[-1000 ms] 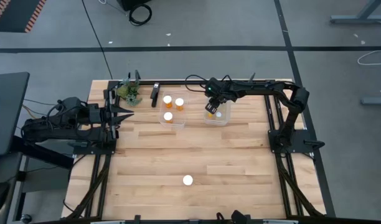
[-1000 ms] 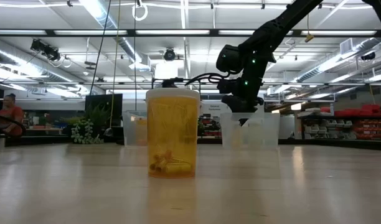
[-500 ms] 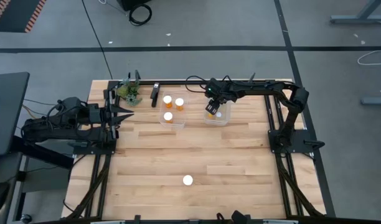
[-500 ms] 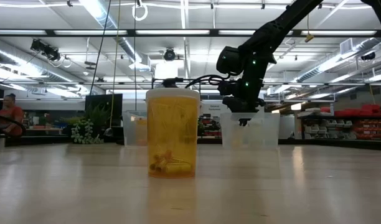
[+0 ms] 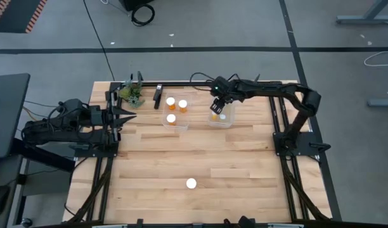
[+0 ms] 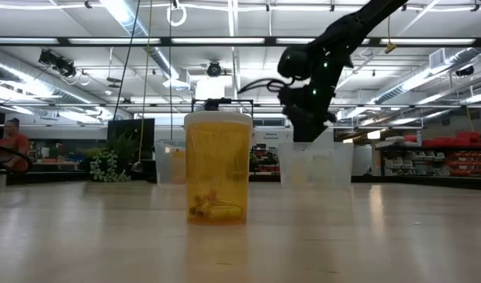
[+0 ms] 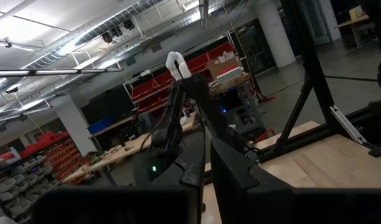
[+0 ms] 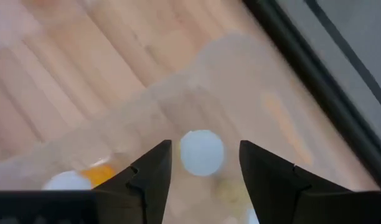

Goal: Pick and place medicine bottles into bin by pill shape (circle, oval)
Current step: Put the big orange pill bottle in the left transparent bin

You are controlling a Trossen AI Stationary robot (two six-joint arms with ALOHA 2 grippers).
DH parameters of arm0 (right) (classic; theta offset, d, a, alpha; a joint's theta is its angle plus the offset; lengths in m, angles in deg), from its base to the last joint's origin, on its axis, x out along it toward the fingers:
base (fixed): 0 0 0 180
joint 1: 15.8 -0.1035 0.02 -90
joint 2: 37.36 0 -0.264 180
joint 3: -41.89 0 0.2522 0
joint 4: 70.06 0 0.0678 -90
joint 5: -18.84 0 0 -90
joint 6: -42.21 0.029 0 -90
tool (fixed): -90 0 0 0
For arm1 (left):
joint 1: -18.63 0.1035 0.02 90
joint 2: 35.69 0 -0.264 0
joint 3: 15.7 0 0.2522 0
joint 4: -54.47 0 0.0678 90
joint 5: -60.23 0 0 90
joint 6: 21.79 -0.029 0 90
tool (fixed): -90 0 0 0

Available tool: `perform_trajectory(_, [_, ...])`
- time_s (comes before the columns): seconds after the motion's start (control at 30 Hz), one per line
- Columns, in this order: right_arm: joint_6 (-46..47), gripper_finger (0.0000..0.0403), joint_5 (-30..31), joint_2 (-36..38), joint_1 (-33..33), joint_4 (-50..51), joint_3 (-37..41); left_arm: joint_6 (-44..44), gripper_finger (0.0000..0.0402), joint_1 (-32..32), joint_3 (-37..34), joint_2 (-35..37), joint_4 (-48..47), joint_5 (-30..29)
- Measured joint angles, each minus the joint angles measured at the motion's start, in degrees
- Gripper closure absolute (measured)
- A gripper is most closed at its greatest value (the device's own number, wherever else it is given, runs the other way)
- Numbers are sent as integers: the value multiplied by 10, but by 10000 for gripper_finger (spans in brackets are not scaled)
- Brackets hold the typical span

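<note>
My right gripper (image 5: 215,108) is open and empty, fingers pointing down over the clear right bin (image 5: 222,118). In the right wrist view its fingers (image 8: 154,171) stand on either side of a white-capped bottle (image 8: 202,151) standing in that bin, well above it. A second bottle (image 8: 71,180), with orange at its side, stands in the same bin. The clear left bin (image 5: 175,114) holds three orange bottles (image 5: 171,118). One orange bottle (image 5: 191,183) stands alone on the table near the front edge, large in the low view (image 6: 218,169). My left gripper (image 5: 128,116) waits shut at the table's left edge.
A small green plant (image 5: 131,94) and a dark block (image 5: 158,97) stand at the far left of the table. The black frame rails (image 5: 278,114) run along the table's sides. Bare wood (image 5: 200,149) lies between the bins and the lone bottle.
My right gripper has risen straight up out of the right bin, staying over it. The bottles in the bins and the one at the front have kept still.
</note>
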Motion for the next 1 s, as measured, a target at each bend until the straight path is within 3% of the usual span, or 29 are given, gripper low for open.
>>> perform_trajectory(0.57, [36,175,-29,214,-59,17,-1,0,368,0,0,0,0,0])
perform_trajectory(1.0, [55,175,-27,265,-132,23,-1,0,369,0,0,0,1,0])
